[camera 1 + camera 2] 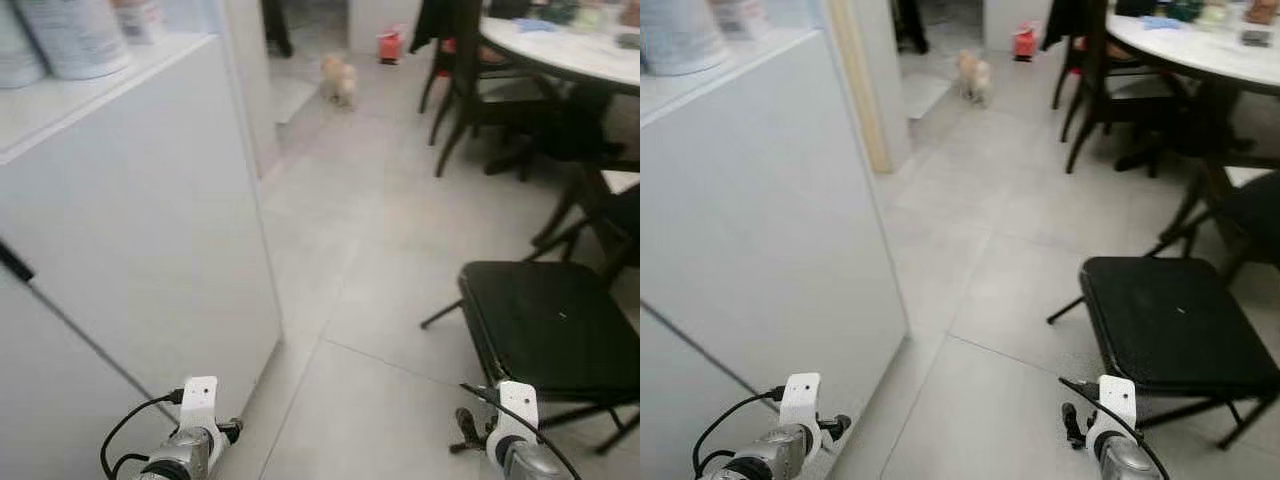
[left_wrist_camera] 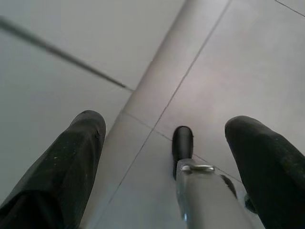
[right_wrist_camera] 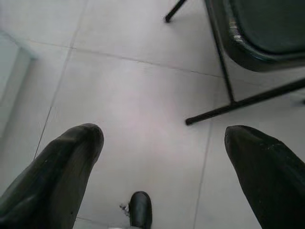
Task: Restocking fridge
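Hanging low at my sides, the left tool [image 2: 164, 157] and right tool [image 3: 164, 162] are both spread and hold nothing, which fits walking rather than reaching. I judge the white cabinet [image 1: 150, 230] on my left to be for storage, door closed, close beside the left tool. A black chair [image 1: 555, 325] stands near the right one. Containers [image 1: 70, 35] on the cabinet top are cut off and blurred; I cannot tell their contents or what I'm meant to stock.
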`<state>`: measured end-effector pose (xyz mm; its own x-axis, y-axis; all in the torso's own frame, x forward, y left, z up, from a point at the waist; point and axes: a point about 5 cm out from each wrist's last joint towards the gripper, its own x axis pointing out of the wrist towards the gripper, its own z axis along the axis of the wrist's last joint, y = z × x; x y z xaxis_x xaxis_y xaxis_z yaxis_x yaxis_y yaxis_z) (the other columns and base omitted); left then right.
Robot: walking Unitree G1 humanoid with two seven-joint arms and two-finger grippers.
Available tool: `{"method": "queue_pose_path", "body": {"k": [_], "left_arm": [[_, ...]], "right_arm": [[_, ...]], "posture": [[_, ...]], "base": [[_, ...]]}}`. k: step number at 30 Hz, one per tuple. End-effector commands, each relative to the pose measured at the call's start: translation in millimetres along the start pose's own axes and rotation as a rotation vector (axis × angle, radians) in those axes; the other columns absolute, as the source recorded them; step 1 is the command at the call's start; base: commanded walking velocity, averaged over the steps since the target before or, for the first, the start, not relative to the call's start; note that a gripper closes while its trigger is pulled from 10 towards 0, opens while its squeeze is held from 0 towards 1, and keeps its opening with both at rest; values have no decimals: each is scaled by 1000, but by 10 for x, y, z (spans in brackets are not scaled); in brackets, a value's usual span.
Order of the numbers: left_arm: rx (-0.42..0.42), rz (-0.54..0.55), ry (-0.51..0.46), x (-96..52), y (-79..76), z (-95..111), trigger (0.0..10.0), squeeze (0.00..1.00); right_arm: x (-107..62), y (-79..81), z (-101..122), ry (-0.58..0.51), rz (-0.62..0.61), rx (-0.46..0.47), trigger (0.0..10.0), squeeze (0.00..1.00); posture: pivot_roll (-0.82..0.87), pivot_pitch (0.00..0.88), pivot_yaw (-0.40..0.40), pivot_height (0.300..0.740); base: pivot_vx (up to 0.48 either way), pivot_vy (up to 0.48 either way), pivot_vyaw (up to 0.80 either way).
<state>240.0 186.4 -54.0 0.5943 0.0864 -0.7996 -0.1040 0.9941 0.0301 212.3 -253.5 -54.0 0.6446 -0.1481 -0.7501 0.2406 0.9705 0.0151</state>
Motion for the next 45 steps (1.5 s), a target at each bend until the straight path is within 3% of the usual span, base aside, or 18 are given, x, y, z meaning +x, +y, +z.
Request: {"method": "queue_pose_path", "body": {"k": [1,45], "left_arm": [[-2,5,21,-1,28,-31,10000,0],[-42,-19,29,-1,-129,-73,10000,0]], "right_arm": [[0,3,-26,17,-8,8,10000,0],[-23,-141,-3,28,-18,-46,10000,0]], "posture": [[-146,0,52,740],[-195,0,-33,740]], "base": [[0,0,800],[0,0,800]]}}
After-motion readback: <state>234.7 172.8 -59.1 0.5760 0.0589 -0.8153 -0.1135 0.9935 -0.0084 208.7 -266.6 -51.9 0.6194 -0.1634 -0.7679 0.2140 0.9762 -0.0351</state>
